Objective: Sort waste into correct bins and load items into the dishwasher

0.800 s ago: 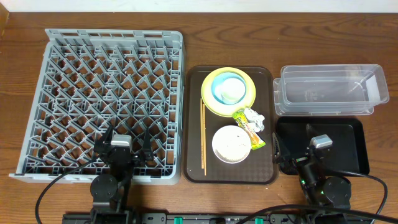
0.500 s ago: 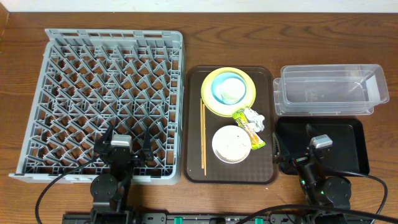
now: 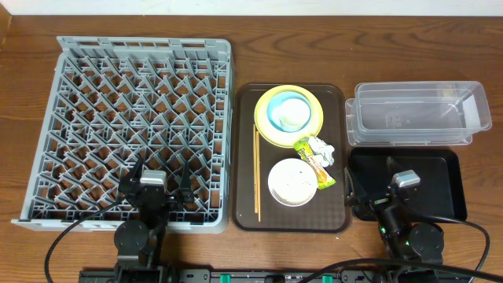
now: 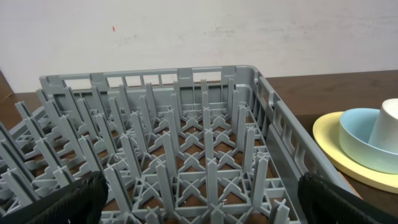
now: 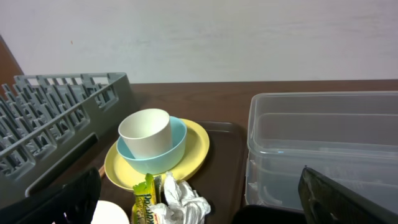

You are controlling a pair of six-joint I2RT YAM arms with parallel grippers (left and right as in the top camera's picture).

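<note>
The grey dish rack (image 3: 134, 126) fills the left of the table and shows in the left wrist view (image 4: 186, 137). On the brown tray (image 3: 338, 98) sit a yellow plate (image 3: 314, 126) holding a light blue bowl (image 3: 277, 110) with a white cup (image 3: 292, 114) in it, a white bowl (image 3: 292, 182), chopsticks (image 3: 256, 173), a yellow-green snack wrapper (image 3: 313, 163) and a crumpled white paper scrap (image 3: 322, 148). The clear tub (image 3: 420, 114) and black tray (image 3: 432, 177) are at the right. My left gripper (image 3: 161, 185) is open over the rack's front edge. My right gripper (image 3: 377, 196) is open over the black tray.
The right wrist view shows the cup (image 5: 144, 132) in the blue bowl (image 5: 177, 146) on the plate (image 5: 196, 155), the wrapper (image 5: 144, 202) and paper (image 5: 183, 202), and the clear tub (image 5: 323, 143). Bare wooden table lies behind the rack and tub.
</note>
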